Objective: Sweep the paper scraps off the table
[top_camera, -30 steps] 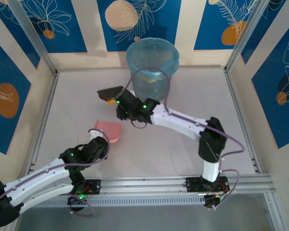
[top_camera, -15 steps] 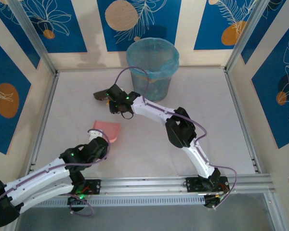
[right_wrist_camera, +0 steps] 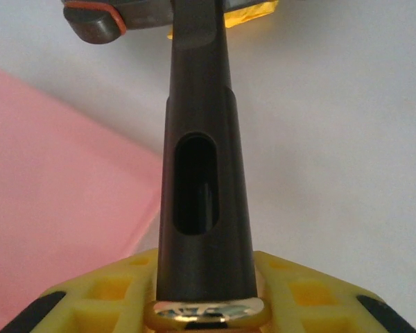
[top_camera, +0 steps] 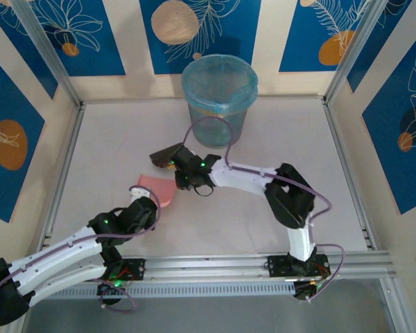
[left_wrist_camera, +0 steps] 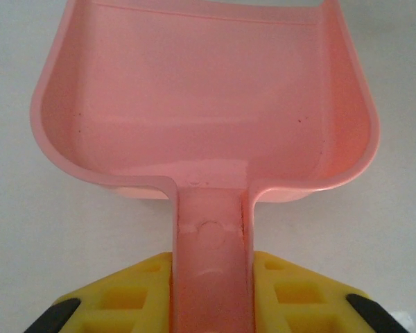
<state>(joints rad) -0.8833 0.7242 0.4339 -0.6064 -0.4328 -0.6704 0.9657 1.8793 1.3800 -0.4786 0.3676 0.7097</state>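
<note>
With the left pincer pinching the pink dustpan that rests on the table ahead of it, the right pincer, pinching the brush, may knock the dustpan just to its left and twist it askew.

From here the dustpan reads as smooth, glossy pink plastic. The brush handle is dark plastic with a soft sheen. The worktop looks matt and pale, its rails bare metal. I see thin translucent film lining the bin.
</note>
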